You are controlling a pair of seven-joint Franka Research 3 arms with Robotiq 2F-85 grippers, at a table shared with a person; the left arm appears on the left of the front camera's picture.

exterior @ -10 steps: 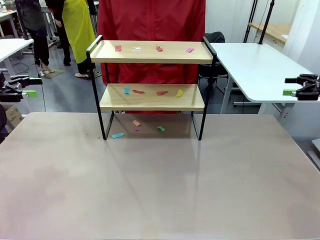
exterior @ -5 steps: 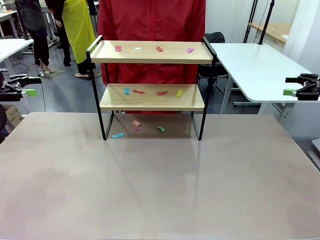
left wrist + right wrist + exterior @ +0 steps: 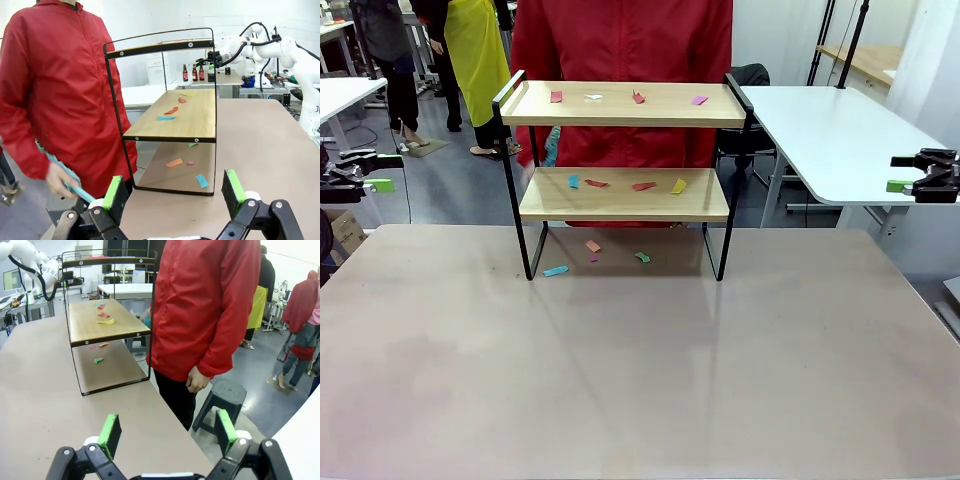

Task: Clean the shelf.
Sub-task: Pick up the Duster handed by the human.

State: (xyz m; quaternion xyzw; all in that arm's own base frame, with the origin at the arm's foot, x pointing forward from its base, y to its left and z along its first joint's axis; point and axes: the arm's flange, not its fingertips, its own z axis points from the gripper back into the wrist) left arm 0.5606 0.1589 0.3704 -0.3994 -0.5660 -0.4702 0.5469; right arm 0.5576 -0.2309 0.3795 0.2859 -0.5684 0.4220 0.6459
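Standing between left fingers (image 3: pixel 380 186) and right fingers (image 3: pixel 897 186), shelf (image 3: pixel 660 104) touches neither.

Shelf (image 3: pixel 620 205): 2-tier rack, 2 light wood boards in thin blk metal frame w/ raised side rails. Stands upright, front facing me, at far edge of the table (image 3: pixel 640 380), approx centred, legs on the tabletop. Top board has 4 small coloured scraps (image 3: pixel 638 97), lower board 4 more. A few also lie on the table under the lower board, betw. the legs.
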